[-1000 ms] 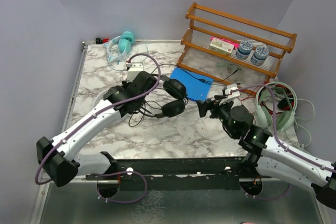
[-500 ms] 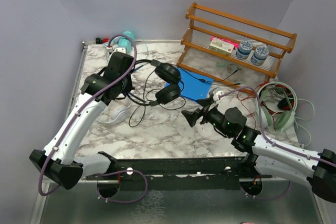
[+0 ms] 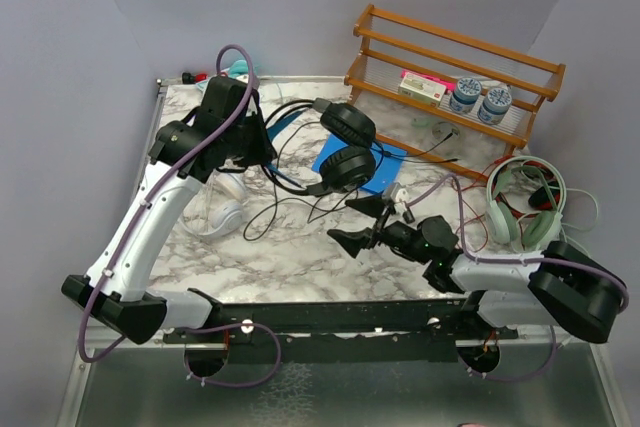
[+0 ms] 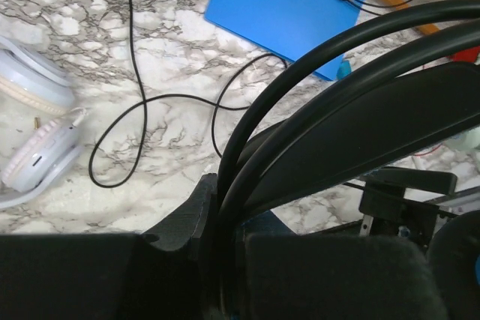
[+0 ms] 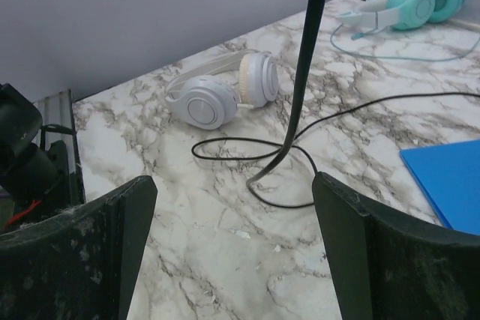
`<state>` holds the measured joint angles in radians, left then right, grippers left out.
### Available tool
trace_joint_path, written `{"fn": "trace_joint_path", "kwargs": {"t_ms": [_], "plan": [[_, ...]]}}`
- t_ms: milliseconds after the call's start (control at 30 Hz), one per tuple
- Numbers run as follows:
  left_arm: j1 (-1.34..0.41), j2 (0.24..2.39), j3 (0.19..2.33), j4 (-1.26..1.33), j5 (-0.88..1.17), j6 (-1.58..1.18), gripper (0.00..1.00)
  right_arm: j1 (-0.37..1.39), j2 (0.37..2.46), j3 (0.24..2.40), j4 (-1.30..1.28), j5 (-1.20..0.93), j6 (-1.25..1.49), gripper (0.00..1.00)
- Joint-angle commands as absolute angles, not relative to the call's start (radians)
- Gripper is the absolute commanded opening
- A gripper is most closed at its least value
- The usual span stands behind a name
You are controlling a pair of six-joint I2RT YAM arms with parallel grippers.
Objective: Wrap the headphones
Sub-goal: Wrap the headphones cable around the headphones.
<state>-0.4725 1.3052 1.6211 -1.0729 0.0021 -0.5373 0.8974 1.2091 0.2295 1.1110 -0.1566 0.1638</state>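
Black headphones (image 3: 347, 146): over-ear, two fat round cups and a thin double-rail headband, with a thin black cable (image 3: 268, 209) trailing off them. They are held up off the marble table (image 3: 300, 259), cups over the near-left corner of a blue pad (image 3: 396, 161). The left gripper (image 3: 262, 140) is clamped on the headband; in the left wrist view the rails run straight out from between its fingers (image 4: 180, 226). The cable drops to the marble and lies in loose loops near the table's middle. The right gripper (image 3: 353, 225) sits low over the table, just right of those loops, jaws wide apart and holding nothing; in its wrist view the hanging cable falls between its two fingers (image 5: 112, 222), a little farther out. White headphones (image 3: 222, 215) lie flat toward the left edge, under the left arm. Teal headphones (image 5: 420, 1) sit at the far-left corner against the wall. A wooden rack (image 3: 450, 57) closes off the far right. Bare marble runs along the near edge, between the arms.
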Motion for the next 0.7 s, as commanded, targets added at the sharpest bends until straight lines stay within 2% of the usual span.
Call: {"fn": "trace_joint_path", "kwargs": {"t_ms": [0,167,333,500,600,667], "plan": [[-0.468,1.259,1.712,-1.068,0.104,-0.630,0.00,0.907,1.290,0.280,1.329,-0.204,0.125,0.90],[-0.468,1.280,1.752,-1.104,0.186,-0.647,0.00,0.906,1.395,0.343,1.401,-0.214,0.116,0.78],[-0.468,1.260,1.732,-1.105,0.181,-0.664,0.00,0.907,1.462,0.427,1.415,-0.171,0.166,0.63],[-0.468,1.235,1.715,-1.105,0.180,-0.706,0.00,0.907,1.493,0.470,1.393,-0.110,0.241,0.28],[-0.468,1.218,1.706,-1.106,0.158,-0.758,0.00,0.907,1.499,0.470,1.375,-0.103,0.283,0.09],[-0.468,1.213,1.698,-1.103,0.162,-0.769,0.00,0.906,1.494,0.466,1.348,-0.080,0.304,0.01]]}}
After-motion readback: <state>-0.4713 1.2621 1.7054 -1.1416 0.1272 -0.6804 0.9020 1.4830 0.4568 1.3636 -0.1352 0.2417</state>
